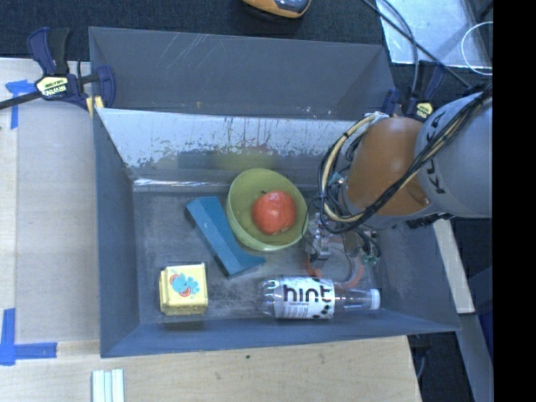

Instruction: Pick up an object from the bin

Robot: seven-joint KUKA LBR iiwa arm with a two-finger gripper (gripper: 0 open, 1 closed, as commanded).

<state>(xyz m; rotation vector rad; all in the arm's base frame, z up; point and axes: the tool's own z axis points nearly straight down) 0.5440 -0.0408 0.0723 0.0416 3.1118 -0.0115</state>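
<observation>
Orange cover (381,170) and looped cables (335,162) mark the wrist of the arm (461,162), which we see reaching in from the right and bending down into the right part of the grey metal bin (243,74). Below the cover the gripper (339,254) hangs low over the floor, in the pocket between the right rim of a green bowl (251,195) and a clear bottle (318,298) with black lettering. It sits in the wrist's shadow, and we cannot tell whether it is spread or closed, nor whether it touches either thing. The bottle lies on its side along the near wall, cap to the right, just near of the gripper. The bowl sits about mid-floor with a red round fruit (274,212) inside it. A blue block (219,233) lies slantwise at the bowl's left, its near end against or under the rim; we cannot tell which. A yellow cube (183,289) stands at near left, apart from the block. Open floor runs along the left wall and into the far left corner, and a smaller bare patch lies right of the gripper, beside the sloped right wall.
</observation>
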